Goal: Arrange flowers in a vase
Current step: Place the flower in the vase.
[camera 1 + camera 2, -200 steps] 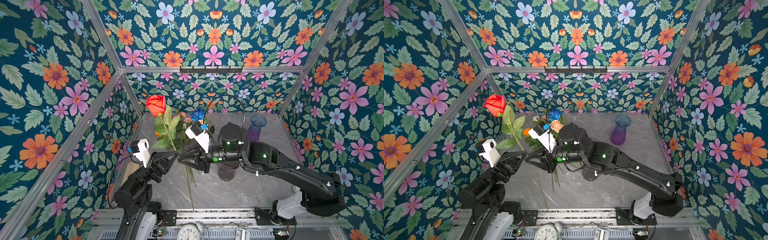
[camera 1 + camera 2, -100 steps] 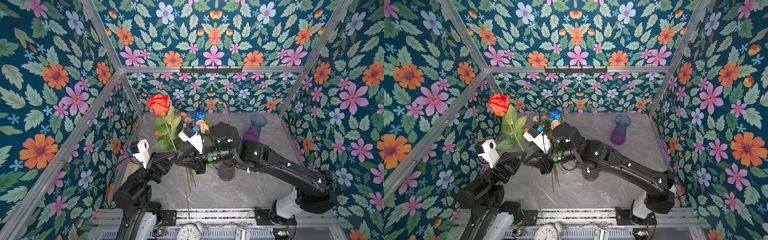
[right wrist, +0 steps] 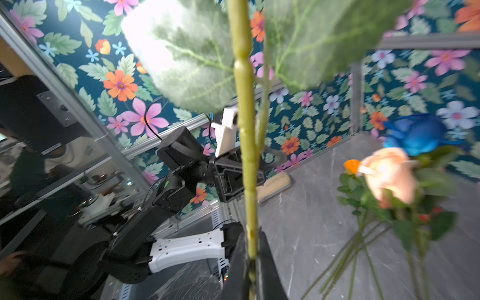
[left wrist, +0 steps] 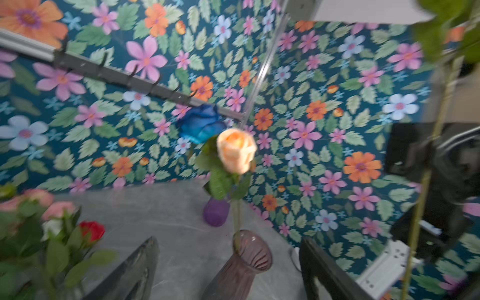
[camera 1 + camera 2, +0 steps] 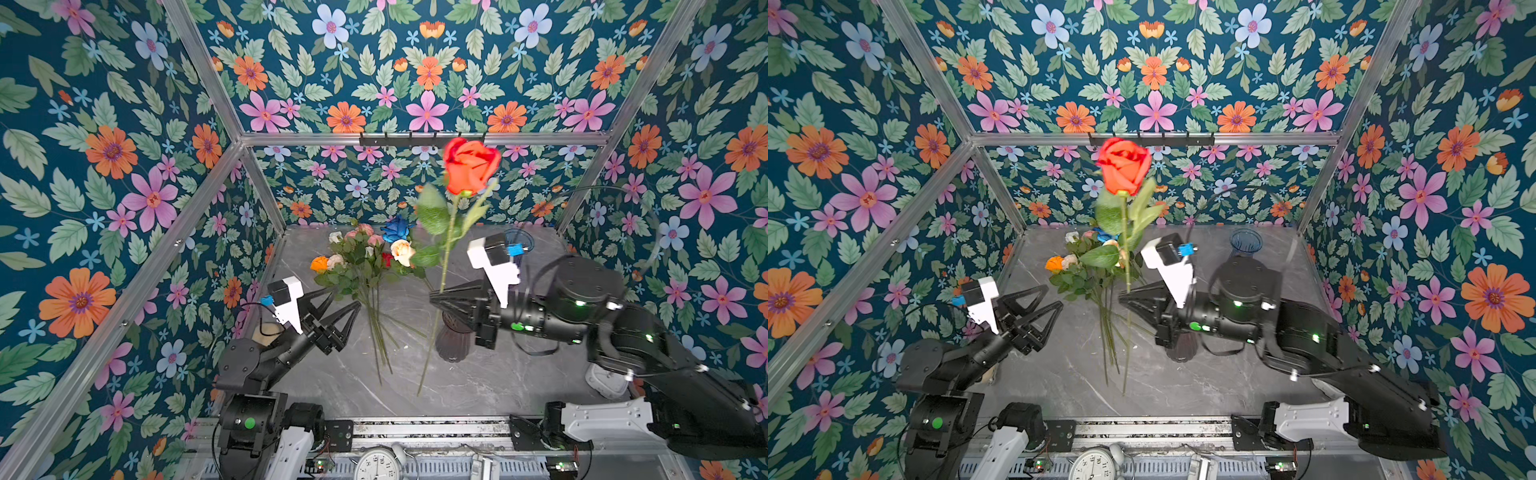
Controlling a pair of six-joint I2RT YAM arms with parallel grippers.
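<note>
My right gripper (image 5: pixel 434 297) is pinching the red rose (image 5: pixel 469 166) mid-stem, upright, just beside the ribbed vase (image 5: pixel 451 345). Left gripper (image 5: pixel 345 300) is spread wide, well apart from the vase. Peach rose (image 4: pixel 236 150) seems to stand in the vase (blurry wrist view). The blue rose is in the vase too; the other flowers (image 5: pixel 361 266) lie near it on the table (image 5: pixel 498 386).
</note>
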